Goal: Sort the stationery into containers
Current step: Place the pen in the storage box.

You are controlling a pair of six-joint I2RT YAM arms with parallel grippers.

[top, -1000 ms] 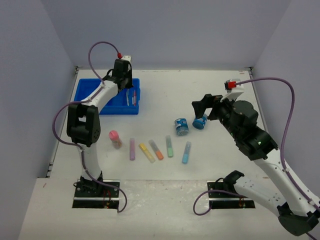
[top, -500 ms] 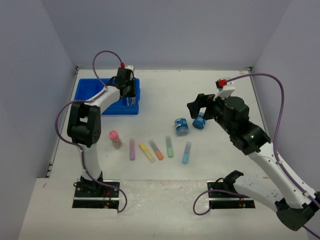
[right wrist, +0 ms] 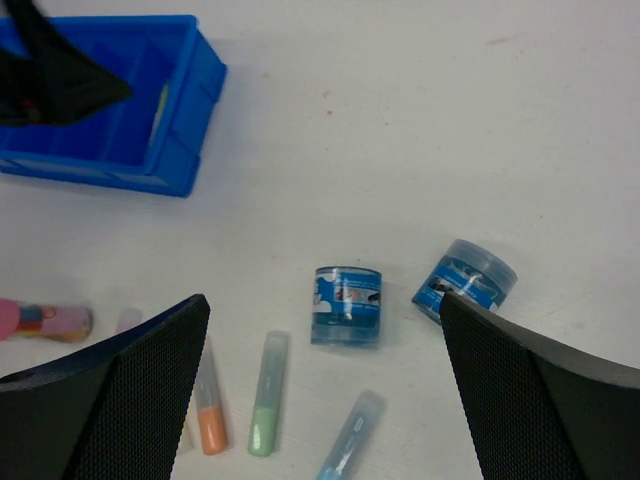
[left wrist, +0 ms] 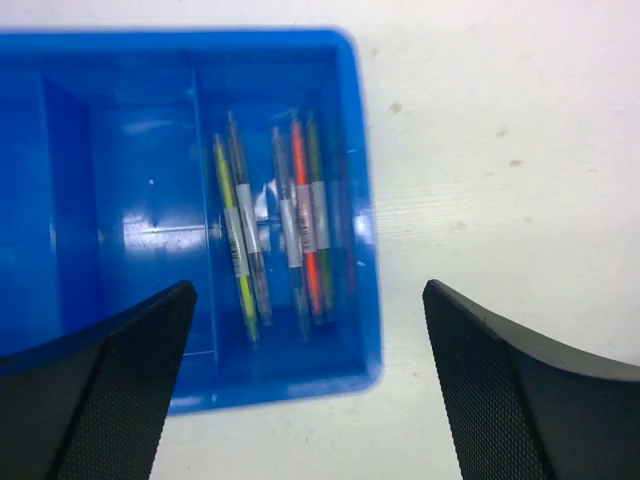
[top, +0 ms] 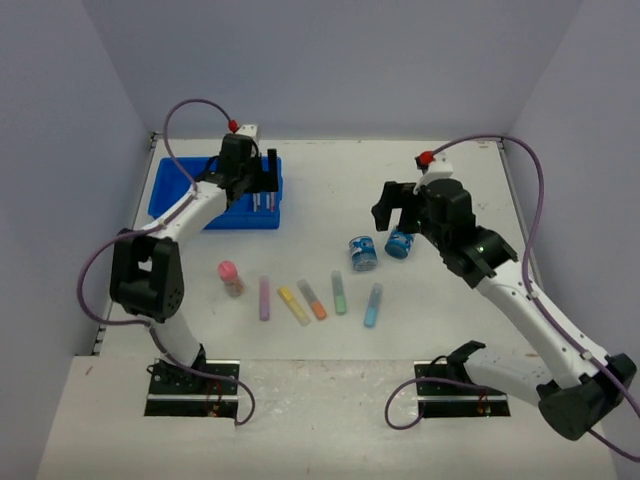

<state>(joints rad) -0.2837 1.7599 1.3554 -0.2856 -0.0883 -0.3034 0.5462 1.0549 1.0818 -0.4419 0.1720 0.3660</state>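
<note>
Sitting at the far left of the table (top: 330, 170), the blue tray (left wrist: 130, 200) is the biggest thing here. It looks like stiff plastic that only has to stay where it is. The left gripper (left wrist: 308, 290) hangs above its right-hand end with fingers spread wide and nothing between them.

The right gripper (right wrist: 322, 300) is also wide open and empty. It hovers over two round tubs, one (right wrist: 347, 305) straight below and one (right wrist: 466, 280) just to the side. Both seem to lie on their sides, so they will probably roll if nudged. They look light, hard and smooth, so I would pinch across the flat ends or squarely across the middle.

The pink-capped bottle (top: 231, 278) lies alone near the left arm. It is likely light and slick, and best taken around the body rather than the cap.

The markers lie in a loose row at mid-table: purple (top: 264, 298), yellow (top: 293, 305), orange (top: 312, 299), green (top: 339, 293) and blue (top: 372, 304). The yellow and orange ones are close together. They seem stiff and light. Each should be gripped at mid-length, across its narrow width, so that it does not tip.

The thin pens (left wrist: 295, 235) already lie side by side in the tray's rightmost compartment. They are slender, light and easy to scatter.
</note>
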